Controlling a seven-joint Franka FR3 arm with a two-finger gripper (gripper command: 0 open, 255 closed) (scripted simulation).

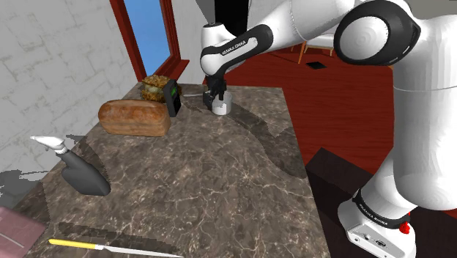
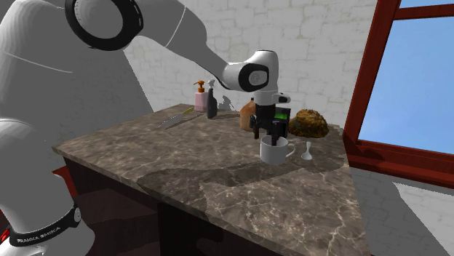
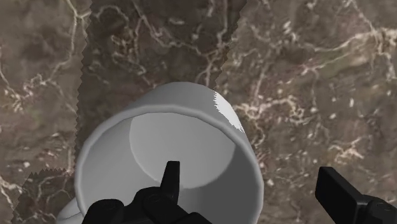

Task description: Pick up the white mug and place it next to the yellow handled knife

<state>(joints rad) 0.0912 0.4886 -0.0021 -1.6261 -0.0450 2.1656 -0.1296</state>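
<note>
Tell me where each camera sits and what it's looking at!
Shoulder view: beside the white arm, looking down the marbled counter toward the window; arm and gripper show.
Second exterior view: at the counter's open side, looking across it at the white mug; arm and gripper show.
Wrist view: on the hand, looking down into the mug; both black fingers show, apart.
Shared: both exterior views show mug, gripper and yellow-handled knife.
</note>
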